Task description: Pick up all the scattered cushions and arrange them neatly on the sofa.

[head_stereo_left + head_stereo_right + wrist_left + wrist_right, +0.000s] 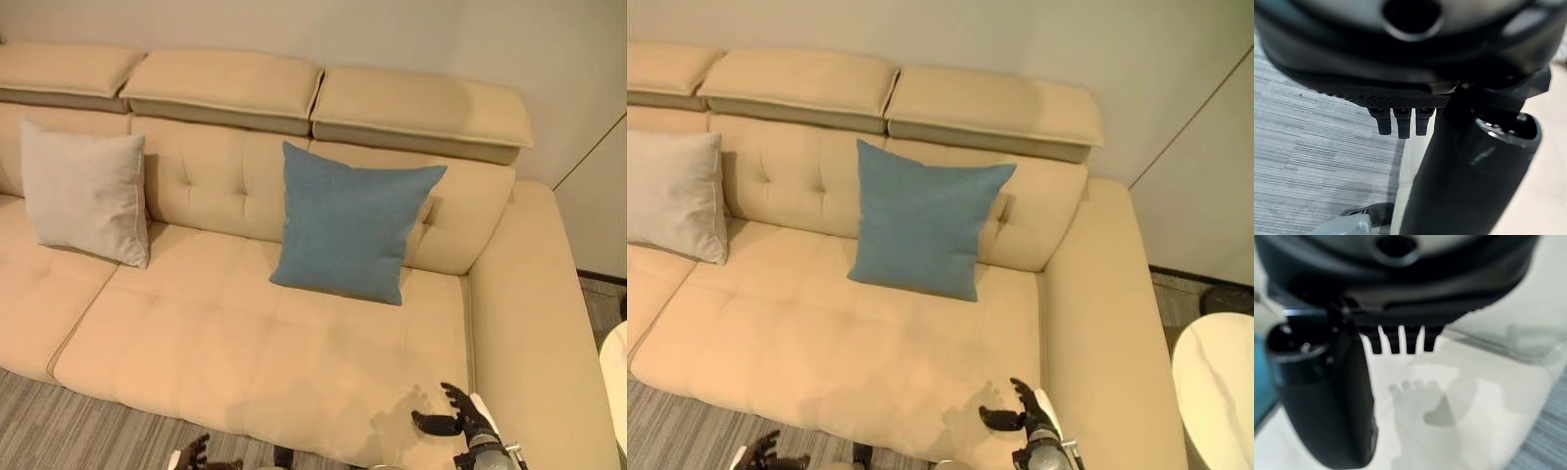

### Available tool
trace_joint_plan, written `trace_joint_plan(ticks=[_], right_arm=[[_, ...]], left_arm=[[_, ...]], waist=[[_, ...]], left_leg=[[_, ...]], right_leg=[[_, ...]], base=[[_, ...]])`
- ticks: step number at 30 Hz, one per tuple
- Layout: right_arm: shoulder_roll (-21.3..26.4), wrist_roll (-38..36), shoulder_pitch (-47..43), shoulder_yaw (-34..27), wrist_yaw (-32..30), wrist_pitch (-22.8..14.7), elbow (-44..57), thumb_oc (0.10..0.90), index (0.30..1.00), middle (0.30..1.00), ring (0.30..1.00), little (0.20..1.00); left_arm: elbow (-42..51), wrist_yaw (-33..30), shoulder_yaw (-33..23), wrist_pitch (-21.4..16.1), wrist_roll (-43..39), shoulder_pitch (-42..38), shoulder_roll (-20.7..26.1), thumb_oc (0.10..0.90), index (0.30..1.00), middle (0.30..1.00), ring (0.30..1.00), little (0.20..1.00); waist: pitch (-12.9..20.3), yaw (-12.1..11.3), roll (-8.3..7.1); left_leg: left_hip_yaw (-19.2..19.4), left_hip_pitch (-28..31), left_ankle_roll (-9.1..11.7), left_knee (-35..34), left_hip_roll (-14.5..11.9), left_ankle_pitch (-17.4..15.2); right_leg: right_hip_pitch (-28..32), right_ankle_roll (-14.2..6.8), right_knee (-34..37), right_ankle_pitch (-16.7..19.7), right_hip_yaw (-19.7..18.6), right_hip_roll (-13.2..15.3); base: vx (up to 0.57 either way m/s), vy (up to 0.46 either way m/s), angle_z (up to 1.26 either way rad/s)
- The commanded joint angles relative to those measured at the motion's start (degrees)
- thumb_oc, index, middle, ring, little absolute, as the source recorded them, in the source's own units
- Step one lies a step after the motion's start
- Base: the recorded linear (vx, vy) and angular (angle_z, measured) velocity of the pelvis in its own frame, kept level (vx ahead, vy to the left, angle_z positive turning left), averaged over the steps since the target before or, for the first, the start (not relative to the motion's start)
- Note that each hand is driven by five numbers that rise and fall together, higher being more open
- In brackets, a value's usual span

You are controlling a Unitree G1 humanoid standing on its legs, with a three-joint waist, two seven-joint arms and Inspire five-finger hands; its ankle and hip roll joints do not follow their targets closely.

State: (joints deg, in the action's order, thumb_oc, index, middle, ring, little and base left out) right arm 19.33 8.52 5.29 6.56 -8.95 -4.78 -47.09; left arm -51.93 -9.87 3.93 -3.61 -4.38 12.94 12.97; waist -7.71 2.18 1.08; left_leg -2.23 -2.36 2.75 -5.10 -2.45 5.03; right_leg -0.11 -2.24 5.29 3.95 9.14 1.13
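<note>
Right, left to right. White cushion (86,192) stands upright against the backrest at the left end of the sofa (265,343). Blue cushion (351,221) stands near the middle-right, leaning on the backrest, slightly tilted, bottom edge on the seat. The two are well apart, with a bare stretch of backrest between them. Both cushions in view are already on the sofa; no cushion lies on the visible strip of grey carpet (59,431) in front.

Left robot hand (199,455) sits low at the bottom edge, over the carpet just in front of the seat, fingers loosely spread, holding nothing. Right robot hand (457,413) hovers over the front right corner of the seat near the armrest, fingers and thumb spread apart, nothing in it; its shadow falls on the seat below. A white round tabletop (1215,382) shows at the far right, beside the armrest.

Judgement: task looks close to done, or more cushions lie out of sight. Risks: blue cushion only leans, so a brush from the right arm could tip it flat or slide it off the seat. Swinging the right arm outward could clip the armrest or the white tabletop. Calling it finished without checking the floor could miss a cushion.
</note>
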Motion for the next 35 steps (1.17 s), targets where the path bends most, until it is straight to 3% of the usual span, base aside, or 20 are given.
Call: trace_joint_plan(ticks=[1,4,8,11,14,21,22,24,26,29,30,31,32,35], right_arm=[[2.82,-0.05,-4.58,0.43,-2.93,-2.25,0.39,0.8,0.9,0.9,0.9,0.9],[3.06,-0.27,-6.0,1.39,-3.11,-2.07,-1.08,0.8,0.9,0.9,0.9,0.9],[3.39,1.36,-7.39,2.56,-2.73,-1.28,-3.56,0.8,0.9,0.9,0.9,0.9],[3.12,1.94,-8.29,3.04,-2.7,-0.8,-5.54,0.8,0.9,0.9,0.9,0.9],[2.06,2.1,-9.66,3.38,-3.19,-0.11,-7.79,0.8,0.9,0.9,0.9,0.9],[-0.74,1.31,-10.8,3.17,-4.02,1.15,-11.59,0.8,0.9,0.9,0.9,0.9],[-1.14,0.81,-11.19,3.31,-3.97,1.42,-13.01,0.8,0.9,0.9,0.9,0.9],[-1.27,0.67,-11.12,3.48,-4.07,1.4,-13.95,0.8,0.9,0.9,0.9,0.9],[-1.67,0.05,-10.49,3.09,-3.91,1.33,-16.2,0.8,0.9,0.9,0.9,0.9],[-2.24,-0.52,-9.8,2.66,-3.9,1.21,-17.33,0.8,0.9,0.9,0.9,0.9],[-2.82,-0.59,-9.68,2.84,-3.83,1.26,-18.09,0.8,0.9,0.9,0.9,0.9],[-2.83,-0.59,-9.67,2.84,-3.83,1.26,-18.09,0.8,0.9,0.9,0.9,0.9],[-3.05,-0.35,-10.22,2.99,-4.1,1.58,-18.61,0.8,0.9,0.9,0.9,0.9],[-3.18,-0.43,-10.62,3.21,-4.05,1.82,-18.84,0.8,0.9,0.9,0.9,0.9]], left_arm=[[0.18,-2.86,-0.2,-2.9,0.95,-6.25,2.94,0.8,0.9,0.9,0.9,0.9],[0.43,-2.64,1.11,-3.22,1.47,-7.64,3.03,0.8,0.9,0.9,0.9,0.9],[-1.04,-2.21,2.11,-3.14,1.82,-8.26,1.92,0.8,0.9,0.9,0.9,0.9],[-2.47,-2.15,2.45,-3.08,2.08,-8.85,1.35,0.8,0.9,0.9,0.9,0.9],[-3.64,-2.85,3.43,-2.79,3.48,-10.23,1.54,0.8,0.9,0.9,0.9,0.9],[-7.03,-3.84,2.73,-2.79,3.91,-12.13,2.19,0.8,0.9,0.9,0.9,0.9],[-8.57,-4.09,2.11,-2.36,3.4,-12.72,2.5,0.8,0.9,0.9,0.9,0.9],[-9.27,-4.2,2.14,-2.12,3.52,-12.78,2.6,0.8,0.9,0.9,0.9,0.9],[-11.22,-4.16,2.35,-1.64,4.44,-12.37,2.91,0.8,0.9,0.9,0.9,0.9],[-12.37,-3.99,2.17,-1.48,4.65,-12.22,3.06,0.8,0.9,0.9,0.9,0.9],[-12.48,-3.92,1.9,-1.45,4.21,-12.02,3.02,0.8,0.9,0.9,0.9,0.9],[-12.47,-3.92,1.91,-1.45,4.21,-12.01,3.03,0.8,0.9,0.9,0.9,0.9],[-12.95,-4.34,1.38,-1.62,3.78,-12.19,2.8,0.8,0.9,0.9,0.9,0.9],[-13.38,-4.29,1.32,-1.59,3.47,-12.13,2.45,0.8,0.9,0.9,0.9,0.9]], waist=[[-1.56,-0.3,-2.83],[-1.98,-0.35,-4.11],[-0.65,0.79,-4.06],[-0.08,1.81,-2.96],[-0.31,2.7,-2.99],[-3.32,2.34,-4.74],[-4.38,1.88,-4.23],[-4.5,1.34,-4.02],[-3.62,0.19,-2.98],[-2.19,-0.49,-3.08],[-0.9,-1.84,-3.75],[-0.93,-1.84,-3.76],[0.27,-2.54,-4.47],[1.34,-2.46,-4.58]], left_leg=[[3.15,-2.09,1.15,6.94,-0.21,-3.92],[2.24,-2.03,0.79,14.12,1.66,-8.52],[0.47,3.91,0.48,20.84,2.14,-10.79],[0.81,7.95,0.35,16.74,1.67,-12.64],[2.1,10.09,-1.96,9.03,3.13,-17.62],[1.86,7.11,-4.21,7.17,6.05,-15.95],[2.37,5.09,-4.69,7.22,5.76,-14.43],[2.75,4.12,-5.02,7.13,5.72,-13.67],[2.95,3.19,-5.5,4.95,4.83,-11.39],[3.4,2.34,-5.23,3.69,4.72,-10.11],[4.88,1.36,-4.73,2.67,4.92,-9.16],[4.88,1.43,-4.74,2.63,4.93,-9.15],[6.48,0.65,-4.19,1.27,5.06,-8.03],[7.18,0.53,-3.82,0.1,4.76,-7.44]], right_leg=[[0.3,-2.23,-1.91,-5.77,-0.98,1.66],[-1.45,-2.04,-2.68,-4.62,-0.82,2.71],[-3.35,-1.77,-3.54,-3.05,-1.13,2.4],[-5.51,-2.43,-4.49,-2.33,-0.82,1.78],[-9.78,-4.35,-5.71,0.53,-0.8,2.97],[-14.63,-8.7,-4.99,5.94,-2.27,5.69],[-14.26,-8.22,-8.21,2.71,-3.78,5.5],[-13.32,-7.68,-10.7,1.37,-3.7,5.67],[-10.71,-5.72,-18.15,-3.16,-3.92,5.48],[-7.45,-5.61,-18.7,-5.11,-4.22,5.26],[-3.32,-6.04,-15.39,-5.31,-2.5,5.92],[-3.23,-6.05,-15.3,-5.29,-2.49,5.93],[-1.0,-6.85,-8.89,-5.54,-0.31,6.32],[-1.39,-6.93,-7.33,-5.18,-1.5,5.64]], base=[[-0.18,-0.029,0.13],[-0.22,-0.002,0.27],[-0.14,0.094,-0.18],[-0.13,0.131,0.06],[-0.2,0.155,0.29],[-0.28,0.152,-0.14],[-0.32,0.091,-0.14],[-0.27,0.077,-0.06],[-0.25,0.08,-0.38],[-0.13,-0.005,0.04],[-0.13,-0.042,-0.03],[-0.17,-0.087,-0.24],[-0.09,-0.063,-0.38],[-0.04,-0.047,-0.45]])
